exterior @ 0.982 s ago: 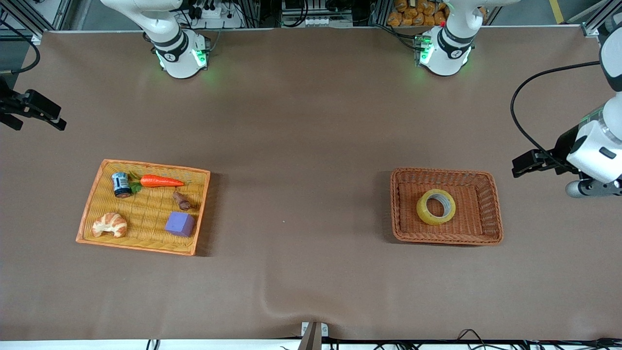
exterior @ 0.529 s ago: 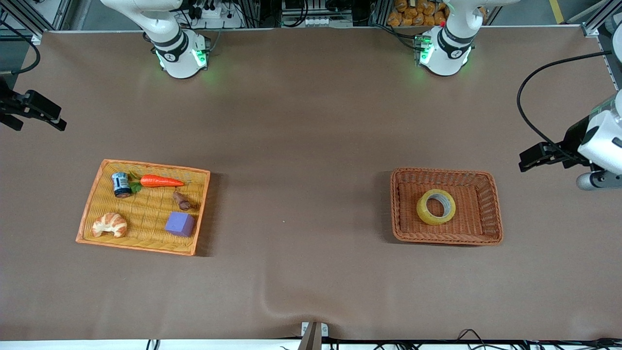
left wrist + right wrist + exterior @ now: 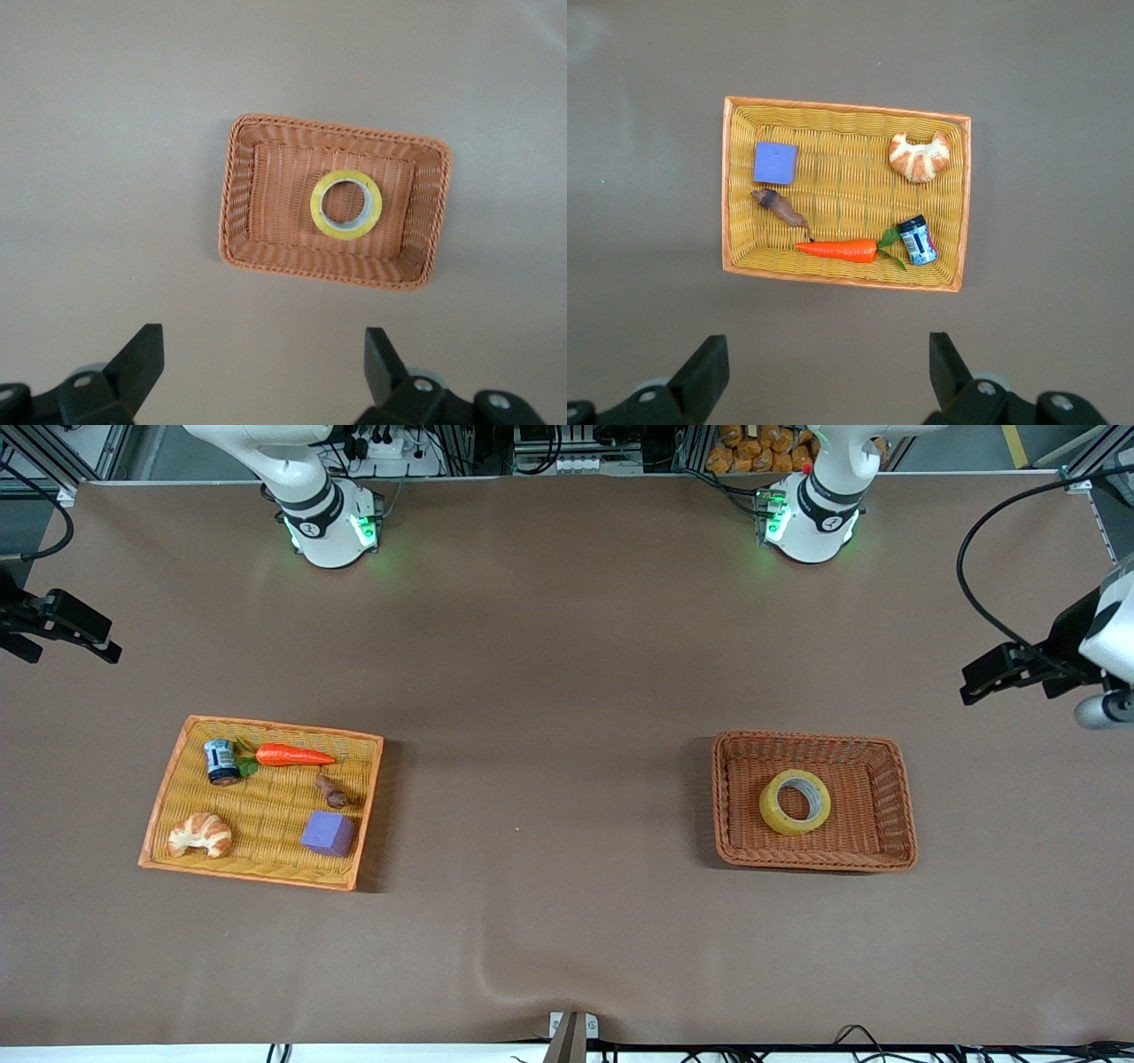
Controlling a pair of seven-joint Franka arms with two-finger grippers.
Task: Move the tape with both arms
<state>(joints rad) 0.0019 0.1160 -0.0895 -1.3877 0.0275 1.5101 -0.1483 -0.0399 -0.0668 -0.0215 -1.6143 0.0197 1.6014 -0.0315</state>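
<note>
Tape (image 3: pixel 346 204) lies in basket (image 3: pixel 248 212), clear of left jaws.

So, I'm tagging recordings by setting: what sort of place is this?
Most likely a robotics lab bench: two fixed arms with green-lit bases, toy food such as a carrot in a tray, and tape in a wicker basket.

Robotics lab: aluminium framing (image 3: pixel 53 460), cables (image 3: pixel 992 549)

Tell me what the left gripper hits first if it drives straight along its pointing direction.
Probably the basket: the open left gripper points down over the brown basket holding the tape, though depth is unclear.
</note>
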